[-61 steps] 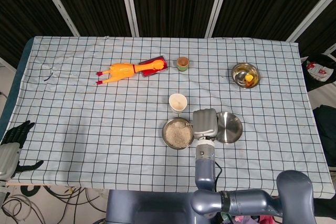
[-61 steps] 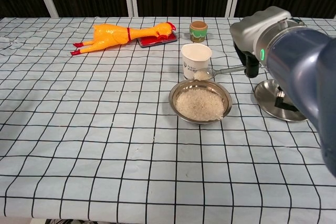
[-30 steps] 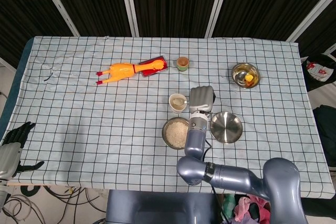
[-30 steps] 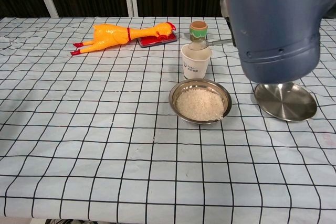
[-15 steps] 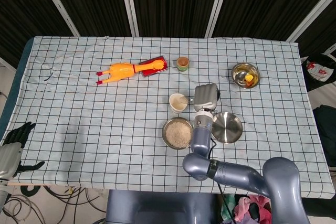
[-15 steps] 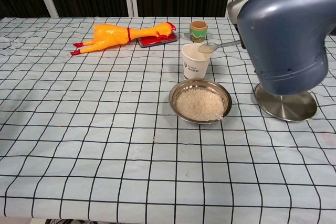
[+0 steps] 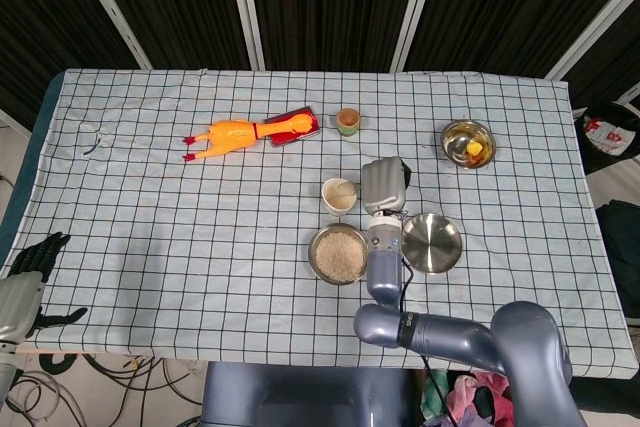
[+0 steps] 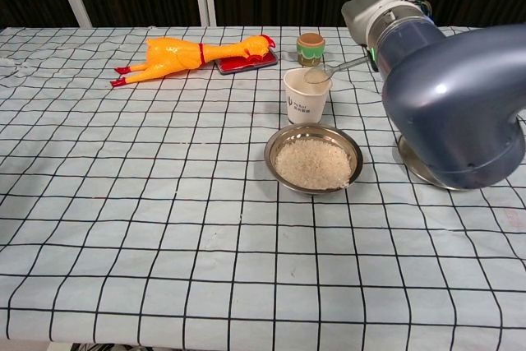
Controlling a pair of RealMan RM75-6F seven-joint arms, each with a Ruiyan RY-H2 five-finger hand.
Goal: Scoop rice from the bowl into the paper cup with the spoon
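A white paper cup [image 8: 306, 98] stands just behind the steel bowl of rice [image 8: 313, 159]. My right hand [image 7: 383, 187] is to the right of the cup [image 7: 339, 194] and holds a metal spoon [image 8: 335, 69] by its handle. The spoon's bowl is over the cup's right rim, with a little rice on it. In the chest view the back of that hand shows above my right forearm. The rice bowl [image 7: 338, 253] is near full. My left hand [image 7: 27, 267] hangs off the table's near left edge, holding nothing.
A steel lid [image 7: 432, 242] lies right of the rice bowl, partly under my arm. At the back lie a yellow rubber chicken [image 8: 177, 55], a red flat object [image 8: 246, 60] and a small green cup [image 8: 310, 48]. A steel bowl with yellow pieces [image 7: 468, 142] stands at the far right.
My right hand carried the spoon from beside the rice bowl to the paper cup. In the last half second it shifted slightly left, bringing the spoon's bowl over the rim. The left hand stayed put.
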